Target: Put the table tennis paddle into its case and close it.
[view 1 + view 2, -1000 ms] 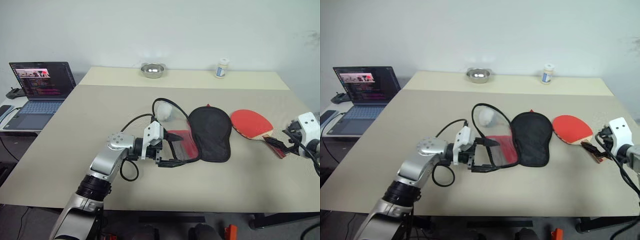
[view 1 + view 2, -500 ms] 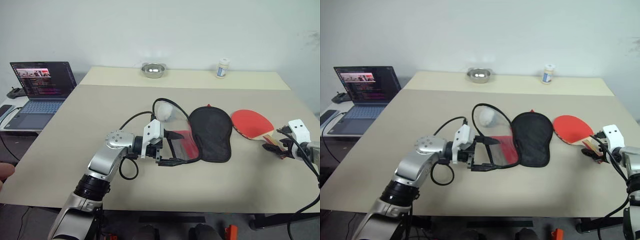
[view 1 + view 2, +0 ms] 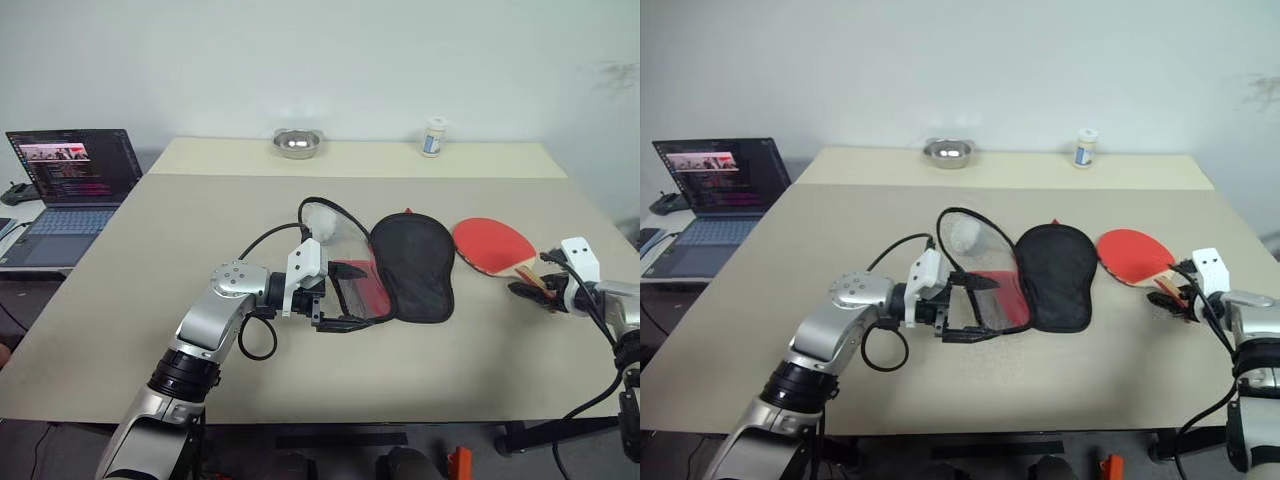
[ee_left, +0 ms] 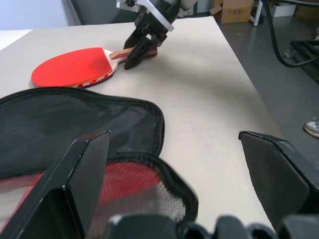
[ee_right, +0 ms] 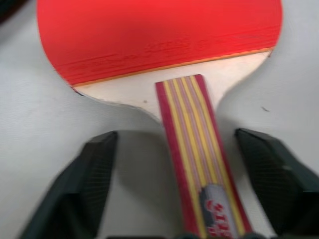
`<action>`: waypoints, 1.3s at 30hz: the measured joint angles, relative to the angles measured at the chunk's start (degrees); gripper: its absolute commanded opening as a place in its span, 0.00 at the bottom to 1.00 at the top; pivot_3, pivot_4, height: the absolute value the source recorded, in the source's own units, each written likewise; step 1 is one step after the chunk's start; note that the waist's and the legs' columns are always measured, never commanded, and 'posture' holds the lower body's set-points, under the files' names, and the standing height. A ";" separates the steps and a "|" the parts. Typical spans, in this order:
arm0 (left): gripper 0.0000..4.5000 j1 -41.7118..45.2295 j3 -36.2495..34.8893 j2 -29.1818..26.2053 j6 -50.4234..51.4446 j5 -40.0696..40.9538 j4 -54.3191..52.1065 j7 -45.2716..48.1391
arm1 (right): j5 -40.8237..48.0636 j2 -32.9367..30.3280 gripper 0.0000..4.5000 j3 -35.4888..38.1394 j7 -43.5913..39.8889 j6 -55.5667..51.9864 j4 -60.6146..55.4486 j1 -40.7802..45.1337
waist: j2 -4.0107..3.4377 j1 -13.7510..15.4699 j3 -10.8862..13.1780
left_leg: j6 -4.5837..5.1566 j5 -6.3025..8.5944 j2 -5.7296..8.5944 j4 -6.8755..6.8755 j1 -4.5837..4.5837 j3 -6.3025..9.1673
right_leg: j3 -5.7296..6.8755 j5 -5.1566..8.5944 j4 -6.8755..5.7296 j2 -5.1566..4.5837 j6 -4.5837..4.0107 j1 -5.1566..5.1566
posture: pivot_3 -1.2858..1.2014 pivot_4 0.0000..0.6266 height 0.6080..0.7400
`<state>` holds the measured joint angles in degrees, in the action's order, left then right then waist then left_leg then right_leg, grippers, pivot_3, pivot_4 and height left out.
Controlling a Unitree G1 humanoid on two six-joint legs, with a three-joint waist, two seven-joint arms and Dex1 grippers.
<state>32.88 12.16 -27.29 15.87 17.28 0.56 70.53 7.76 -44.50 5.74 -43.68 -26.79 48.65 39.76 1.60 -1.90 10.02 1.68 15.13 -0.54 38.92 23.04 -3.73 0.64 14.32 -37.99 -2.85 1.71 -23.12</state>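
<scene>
Both end effectors stand spread: right [image 3: 532, 291] straddling the paddle [image 3: 492, 244] handle near the table [image 3: 480, 360] edge, left [image 3: 340, 296] at the case [image 3: 412, 267].

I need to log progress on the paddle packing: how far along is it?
Done: the case lies unzipped on the table, and the left gripper sits open at its mouth. In hand: the right gripper straddles the table tennis paddle at its handle, fingers either side, not clamped, with the paddle flat on the table. Left: grasp it, lift it, slide it into the case, zip it shut.
</scene>
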 measured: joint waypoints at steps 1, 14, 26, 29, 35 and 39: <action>1.00 0.00 0.00 -0.01 0.00 -0.01 0.00 0.00 | 0.02 0.15 0.55 0.06 0.39 -0.11 -0.21 -0.01 | 0.00 0.00 0.00 | 0.00 0.00 0.00 0.00 -0.02 -0.01 | 0.00 0.00 -0.01 0.00 0.00 0.01 | 0.52 0.24 1.00; 1.00 -1.58 -0.02 -0.62 -0.18 -0.17 -0.02 -0.13 | 3.14 1.95 0.23 5.77 7.86 -11.58 -21.25 -5.78 | -0.32 0.17 0.17 | -0.02 -0.01 0.03 -0.07 0.12 -0.04 | -0.03 0.00 -0.03 -0.07 0.00 -0.16 | 0.52 0.24 1.00; 1.00 -2.39 -0.09 -0.68 -1.26 -0.48 -0.01 -1.00 | 16.16 20.53 0.23 15.16 23.77 -44.57 -73.10 -13.64 | -0.37 0.24 0.18 | -0.10 -0.05 0.00 -0.09 0.38 0.20 | 0.14 0.00 -0.08 -0.07 0.01 -0.37 | 0.52 0.24 1.00; 1.00 -2.38 -0.03 -0.50 -1.34 -0.48 0.00 -0.99 | 16.08 30.85 0.23 11.81 30.72 -49.65 -77.60 -14.01 | -0.39 0.30 0.19 | -0.15 -0.09 0.05 -0.08 0.49 0.19 | 0.14 0.00 -0.11 -0.09 0.00 -0.48 | 0.52 0.24 1.00; 1.00 -2.39 0.00 -0.57 -1.41 -0.50 0.12 -0.93 | 13.14 39.43 0.23 9.28 39.28 -49.63 -78.48 -13.99 | -0.38 0.93 0.18 | -0.15 -0.09 0.18 -0.03 0.84 0.26 | 0.23 -0.01 -0.04 -0.17 0.01 -0.71 | 0.52 0.24 1.00; 1.00 -2.37 0.00 -0.56 -1.40 -0.51 0.13 -0.99 | 10.84 42.70 0.23 8.63 42.88 -46.80 -74.18 -14.00 | -0.38 0.87 0.18 | -0.16 -0.09 0.16 -0.05 0.84 0.26 | 0.22 -0.01 -0.09 -0.13 0.01 -0.77 | 0.52 0.24 1.00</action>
<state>30.51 12.16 -27.85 14.47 16.77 0.69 69.54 18.60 -1.80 14.37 -0.80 -73.59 -25.53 25.76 1.22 -1.02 10.20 1.53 15.03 -0.38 38.87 23.87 -3.47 0.87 14.32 -38.08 -2.98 1.72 -23.89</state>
